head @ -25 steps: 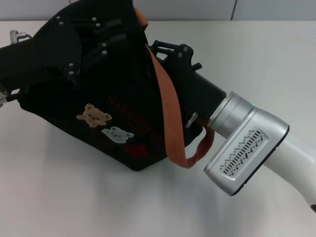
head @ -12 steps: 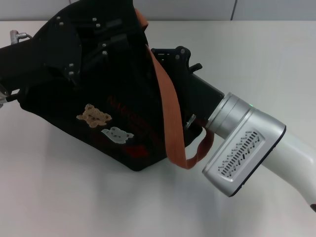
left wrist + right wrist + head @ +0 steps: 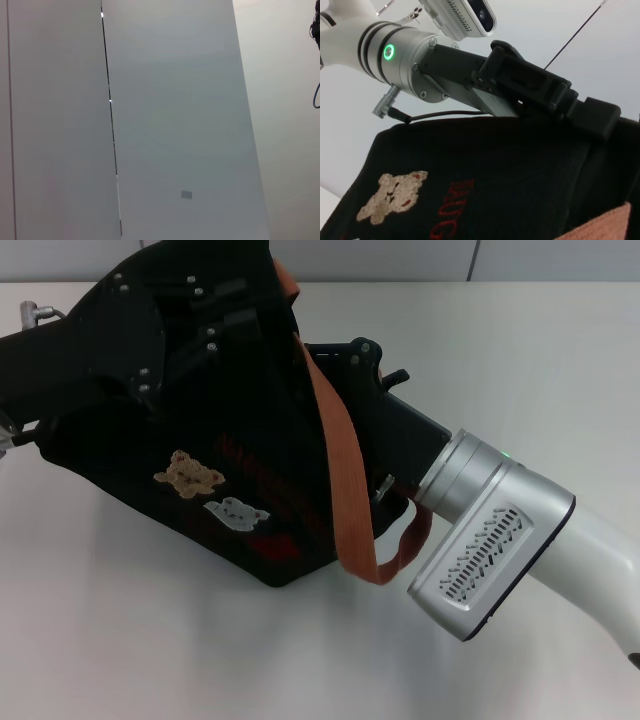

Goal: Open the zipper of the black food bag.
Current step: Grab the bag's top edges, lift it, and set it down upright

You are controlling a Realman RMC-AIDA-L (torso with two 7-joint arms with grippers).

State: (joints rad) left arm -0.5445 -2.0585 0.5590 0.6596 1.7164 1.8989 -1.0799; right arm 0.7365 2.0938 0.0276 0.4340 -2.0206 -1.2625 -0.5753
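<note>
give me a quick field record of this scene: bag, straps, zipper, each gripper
bag: black food bag on the white table, bear patches and red lettering facing the head camera
straps: orange-brown strap draped down the bag's right end, looping near the table
zipper: not visible, hidden by the arms
left gripper: at the bag's top left, fingers hidden
right gripper: at the bag's far right side, behind the strap, fingers hidden

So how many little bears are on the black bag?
2. A tan bear sits on the side of the black bag facing the head camera, and a white bear is just below it, nearer the bag's bottom corner. Other sides are hidden.
</note>
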